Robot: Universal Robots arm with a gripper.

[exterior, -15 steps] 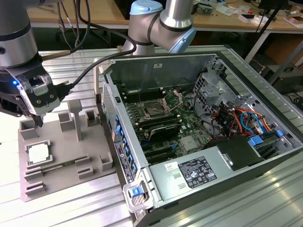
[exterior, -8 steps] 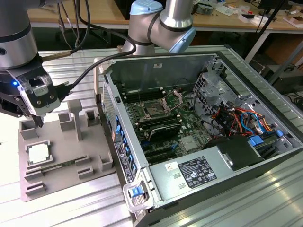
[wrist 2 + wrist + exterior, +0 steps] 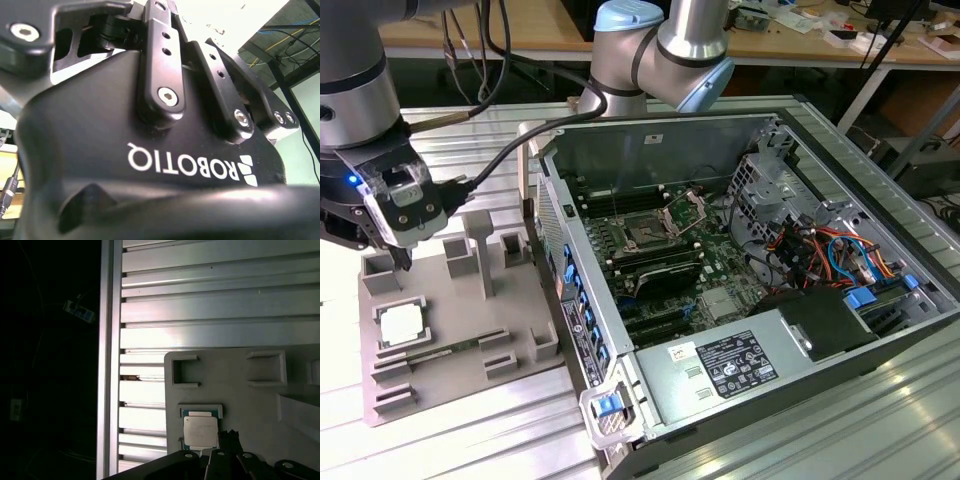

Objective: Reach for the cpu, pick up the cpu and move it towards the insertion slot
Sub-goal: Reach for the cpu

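Observation:
The cpu [image 3: 402, 325] is a small pale square chip lying in a shallow pocket at the near left of the grey tray [image 3: 460, 300]. My gripper [image 3: 400, 258] hangs a short way above the tray, just behind the cpu and apart from it. In the first wrist view the cpu [image 3: 200, 431] lies beside the dark tip of the gripper [image 3: 228, 440]. The insertion slot [image 3: 645, 235] is a dark square socket on the green board inside the open computer case, with its metal frame [image 3: 685, 212] hinged up. The second wrist view looks closely at the black gripper body [image 3: 150, 130].
A long green memory stick [image 3: 450, 350] lies on the tray next to the cpu. Upright grey posts [image 3: 480, 245] rise from the tray near the gripper. The case wall [image 3: 575, 300] stands between tray and socket. Cables [image 3: 830, 250] and a power supply [image 3: 740, 365] crowd the case.

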